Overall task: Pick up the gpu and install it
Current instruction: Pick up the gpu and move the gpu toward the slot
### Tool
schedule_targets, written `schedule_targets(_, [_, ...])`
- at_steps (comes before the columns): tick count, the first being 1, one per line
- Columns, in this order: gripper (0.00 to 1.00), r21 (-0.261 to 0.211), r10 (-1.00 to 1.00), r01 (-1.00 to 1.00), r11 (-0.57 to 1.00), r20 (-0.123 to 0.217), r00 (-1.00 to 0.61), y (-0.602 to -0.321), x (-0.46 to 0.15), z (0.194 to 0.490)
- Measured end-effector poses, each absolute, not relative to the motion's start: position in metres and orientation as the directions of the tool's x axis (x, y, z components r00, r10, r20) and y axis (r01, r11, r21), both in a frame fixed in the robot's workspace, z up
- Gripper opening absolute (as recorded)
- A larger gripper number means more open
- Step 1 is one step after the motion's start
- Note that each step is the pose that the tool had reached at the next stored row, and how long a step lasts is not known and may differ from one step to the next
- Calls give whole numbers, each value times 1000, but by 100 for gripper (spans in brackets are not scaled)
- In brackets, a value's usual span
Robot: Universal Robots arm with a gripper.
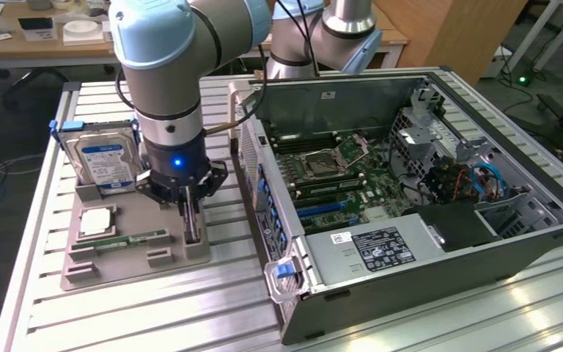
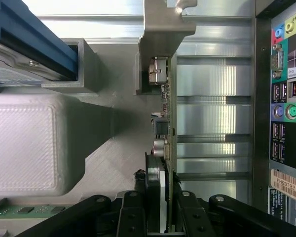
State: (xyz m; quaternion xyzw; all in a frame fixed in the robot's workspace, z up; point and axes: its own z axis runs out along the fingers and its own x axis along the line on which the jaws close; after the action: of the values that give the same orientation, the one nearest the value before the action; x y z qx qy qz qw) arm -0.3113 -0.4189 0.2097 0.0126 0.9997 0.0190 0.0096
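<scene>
Gpu (image 1: 193,233) on its edge, standing in a slot of the grey parts tray (image 1: 135,260), along the tray's side nearest the open computer case (image 1: 516,249). From the exterior view the gripper (image 1: 190,217) is right down over it, arm near vertical. The hard drive (image 1: 105,161) stands at the tray's far end and the memory stick (image 1: 130,240) stands on its long edge mid-tray, both untouched.

Wrist view now: the gpu (image 2: 165,128) runs edge-on straight into the gripper (image 2: 160,222), metal bracket at the far end, tray (image 2: 113,163) beneath. Whether the claw has bitten, I cannot tell. Good pick, I'd say: squeeze square on the flat faces, centred, then draw it straight out of the slot.
</scene>
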Motion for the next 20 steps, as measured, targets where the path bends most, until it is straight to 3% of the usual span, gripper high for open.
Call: schedule_targets(20, [28, 37, 26, 25, 999, -19, -999, -419, -311, 208])
